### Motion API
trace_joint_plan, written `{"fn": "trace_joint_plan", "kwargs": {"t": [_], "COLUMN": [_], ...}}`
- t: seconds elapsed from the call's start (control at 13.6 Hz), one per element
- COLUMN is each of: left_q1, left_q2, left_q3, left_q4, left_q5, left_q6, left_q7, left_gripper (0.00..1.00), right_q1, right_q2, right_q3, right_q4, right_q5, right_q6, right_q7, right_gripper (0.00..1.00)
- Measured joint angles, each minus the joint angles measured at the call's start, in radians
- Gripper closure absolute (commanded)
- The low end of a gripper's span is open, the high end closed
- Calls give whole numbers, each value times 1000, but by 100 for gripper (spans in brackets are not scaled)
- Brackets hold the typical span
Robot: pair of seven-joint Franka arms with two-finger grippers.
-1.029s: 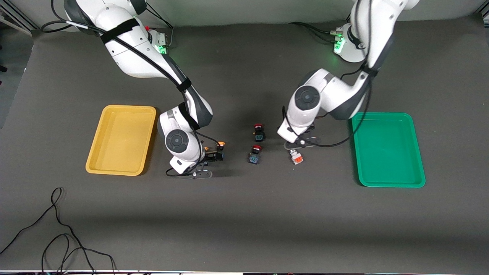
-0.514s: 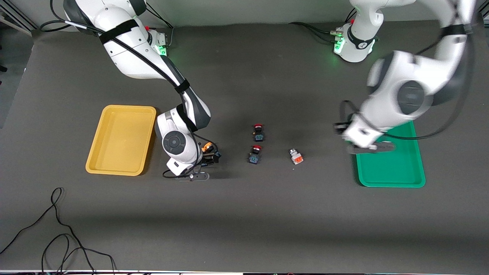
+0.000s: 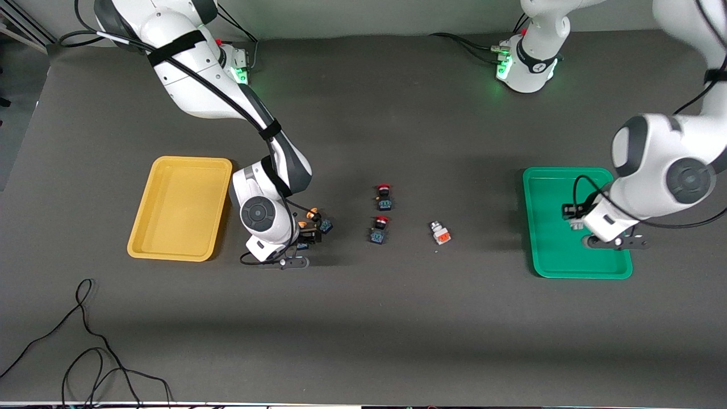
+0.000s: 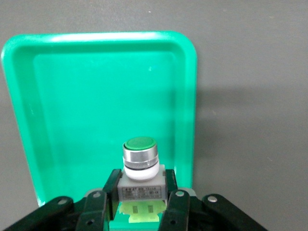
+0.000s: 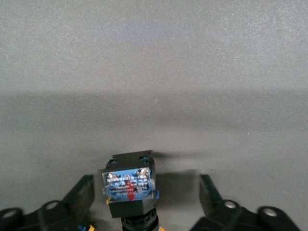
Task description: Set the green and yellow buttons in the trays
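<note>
Front view: left claw (image 3: 575, 218) over green tray (image 3: 545, 250); right claw (image 3: 306, 230) beside yellow tray (image 3: 170, 250).
Left wrist: claw pinches green button (image 4: 140, 163) above tray.
Right wrist: right claw wide around yellow-capped button (image 5: 130, 190) on table (image 5: 154, 62).

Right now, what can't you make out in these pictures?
- Left wrist view: the underside of the green button, shut in the left gripper over the green tray; fingers hide it.
- Right wrist view: cap of the black button between the right gripper's open fingers; cut off by the edge.
- Front view: the yellow-capped buttons there; the right wrist partly covers them.
</note>
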Motion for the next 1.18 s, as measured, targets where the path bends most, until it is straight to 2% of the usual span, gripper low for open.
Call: {"fn": "trace_joint_plan", "kwargs": {"t": [0.07, 0.22, 0.29, 0.37, 0.44, 0.66, 0.81, 1.18], "left_q1": [8, 26, 35, 41, 44, 45, 45, 43], "left_q2": [35, 101, 128, 145, 152, 145, 129, 59], "left_q3": [0, 2, 3, 3, 3, 3, 2, -22], "left_q4": [-27, -68, -77, -78, -78, -66, -10, 310], "left_q5": [19, 59, 70, 76, 78, 79, 79, 47], "left_q6": [73, 189, 221, 233, 236, 229, 149, -268], "left_q7": [2, 2, 2, 3, 5, 6, 7, 8], "left_gripper": [72, 69, 56, 33, 1, 0, 0, 0], "right_q1": [0, 0, 0, 0, 0, 0, 0, -3], "right_q2": [0, 0, 0, 0, 0, -24, -86, -327], "right_q3": [0, -1, -1, -1, -2, -18, -57, -222], "right_q4": [0, 0, 0, 1, 2, 16, 34, 38], "right_q5": [0, 0, 0, 0, 0, 0, 0, -5], "right_q6": [0, 0, 0, 0, -1, -55, -170, -454], "right_q7": [2, 6, 7, 11, 19, 41, 43, -61], "right_gripper": [100, 100, 100, 100, 100, 100, 100, 100]}}
